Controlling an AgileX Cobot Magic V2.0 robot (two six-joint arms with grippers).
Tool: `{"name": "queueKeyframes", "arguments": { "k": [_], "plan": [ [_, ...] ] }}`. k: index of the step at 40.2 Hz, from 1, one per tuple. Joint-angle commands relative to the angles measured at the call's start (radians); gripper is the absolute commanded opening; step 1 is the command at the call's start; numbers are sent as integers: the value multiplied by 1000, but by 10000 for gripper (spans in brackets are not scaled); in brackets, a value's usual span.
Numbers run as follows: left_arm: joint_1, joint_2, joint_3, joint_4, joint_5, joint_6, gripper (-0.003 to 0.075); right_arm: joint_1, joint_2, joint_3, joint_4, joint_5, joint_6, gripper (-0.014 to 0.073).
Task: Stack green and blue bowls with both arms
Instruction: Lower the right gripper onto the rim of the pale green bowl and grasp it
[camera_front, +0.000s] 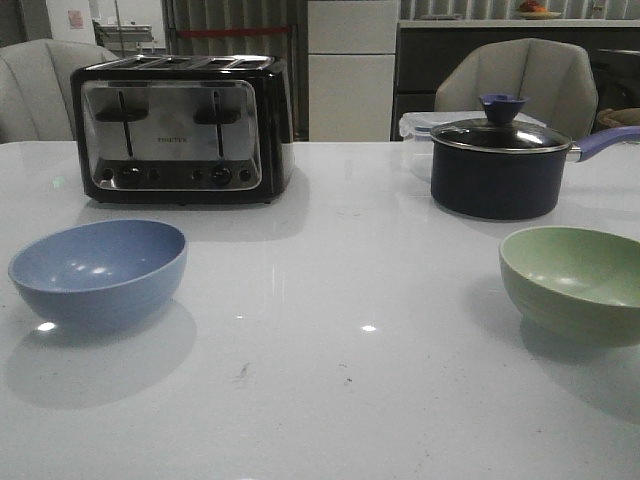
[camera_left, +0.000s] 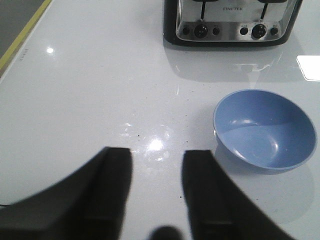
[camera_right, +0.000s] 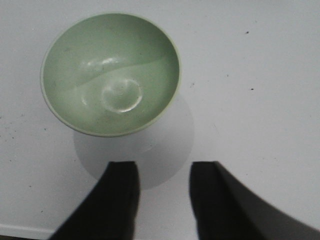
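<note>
The blue bowl (camera_front: 98, 270) stands upright and empty on the white table at the left; it also shows in the left wrist view (camera_left: 264, 130). The green bowl (camera_front: 575, 280) stands upright and empty at the right edge; it also shows in the right wrist view (camera_right: 111, 74). My left gripper (camera_left: 156, 160) is open and empty above bare table, beside the blue bowl and apart from it. My right gripper (camera_right: 164, 172) is open and empty above bare table, a short way from the green bowl. Neither arm shows in the front view.
A chrome and black toaster (camera_front: 180, 130) stands at the back left, also in the left wrist view (camera_left: 232, 22). A dark lidded saucepan (camera_front: 497, 165) with a purple handle stands at the back right, a clear plastic box (camera_front: 418, 130) behind it. The table edge (camera_left: 22, 42) runs beyond the left gripper.
</note>
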Motion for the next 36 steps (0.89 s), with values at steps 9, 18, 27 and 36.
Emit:
{"name": "queueKeyframes", "arguments": {
  "k": [9, 18, 27, 36],
  "plan": [
    [-1, 36, -29, -1, -74, -6, 601, -85, 170, -122, 4, -57, 32, 603],
    [-1, 36, -29, -1, -74, -6, 557, -113, 386, -281, 19, 52, 31, 603],
    [-1, 36, -29, -1, -74, -6, 548, -113, 604, -416, 124, 121, -56, 603],
    [-1, 36, -29, -1, -76, -6, 548, -113, 767, -510, 175, 130, -116, 584]
  ]
}}
